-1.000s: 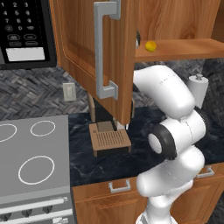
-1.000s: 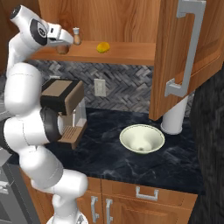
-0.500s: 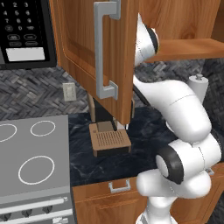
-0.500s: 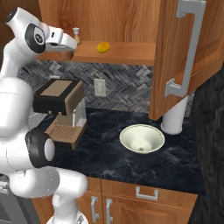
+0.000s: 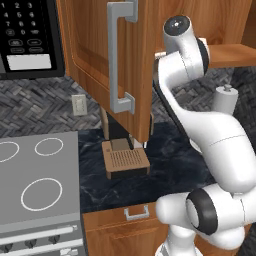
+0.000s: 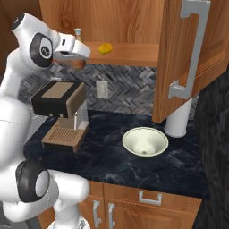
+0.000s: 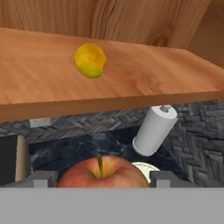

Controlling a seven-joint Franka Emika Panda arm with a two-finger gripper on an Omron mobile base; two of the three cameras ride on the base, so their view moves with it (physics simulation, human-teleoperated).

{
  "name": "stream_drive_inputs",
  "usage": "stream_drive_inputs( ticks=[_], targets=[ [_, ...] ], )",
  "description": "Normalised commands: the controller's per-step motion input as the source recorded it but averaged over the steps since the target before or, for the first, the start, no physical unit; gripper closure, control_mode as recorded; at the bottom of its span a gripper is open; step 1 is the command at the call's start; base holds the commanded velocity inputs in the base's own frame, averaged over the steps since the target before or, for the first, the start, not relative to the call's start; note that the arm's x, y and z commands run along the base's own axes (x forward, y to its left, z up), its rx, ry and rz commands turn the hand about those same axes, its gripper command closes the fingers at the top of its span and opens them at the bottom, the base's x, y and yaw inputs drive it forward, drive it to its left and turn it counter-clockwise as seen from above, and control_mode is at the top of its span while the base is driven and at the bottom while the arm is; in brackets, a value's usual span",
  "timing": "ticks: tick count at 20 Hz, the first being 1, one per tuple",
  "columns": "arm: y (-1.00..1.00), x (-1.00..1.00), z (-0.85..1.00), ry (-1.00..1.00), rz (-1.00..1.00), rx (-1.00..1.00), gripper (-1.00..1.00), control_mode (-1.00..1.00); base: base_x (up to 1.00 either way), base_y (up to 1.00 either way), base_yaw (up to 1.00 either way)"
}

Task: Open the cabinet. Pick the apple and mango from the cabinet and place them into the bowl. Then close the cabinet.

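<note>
hand view has the gripper (image 7: 101,183) clamped on the apple (image 7: 102,171); swing carelessly and you'll clip the cabinet (image 6: 134,53) shelf.

One apple (image 7: 101,173), red with a short stem, between the two fingertips (image 7: 40,178) of the single tool (image 7: 101,180). One mango (image 6: 105,48), yellow, on the one cabinet (image 6: 120,18) shelf. Two cabinet doors swung open, each with one long grey bar handle (image 5: 119,55). One cream bowl (image 6: 145,142) on the dark surface (image 6: 112,156). One coffee machine (image 6: 60,112) and one white paper-towel roll (image 7: 154,129) on that surface. Two wall outlets (image 6: 102,89) on the tiled backsplash. One microwave (image 5: 27,37). One stove (image 5: 37,195) with three ring burners in view. Two drawer handles (image 6: 150,197) and two lower door handles (image 6: 102,213) below the surface edge.
</note>
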Motion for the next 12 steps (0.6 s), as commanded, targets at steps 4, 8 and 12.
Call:
stream_drive_inputs(
  ticks=[4,8,12],
  targets=[
    [-0.55,-0.02,-0.11,0.00,0.00,-0.06,1.00,-1.00,0.00,0.00,0.00],
    [-0.49,-0.01,-0.16,0.00,0.00,-0.01,1.00,-1.00,0.00,0.00,0.00],
    [-0.45,-0.13,-0.39,0.07,0.00,0.00,1.00,-1.00,0.00,0.00,0.00]
  ],
)
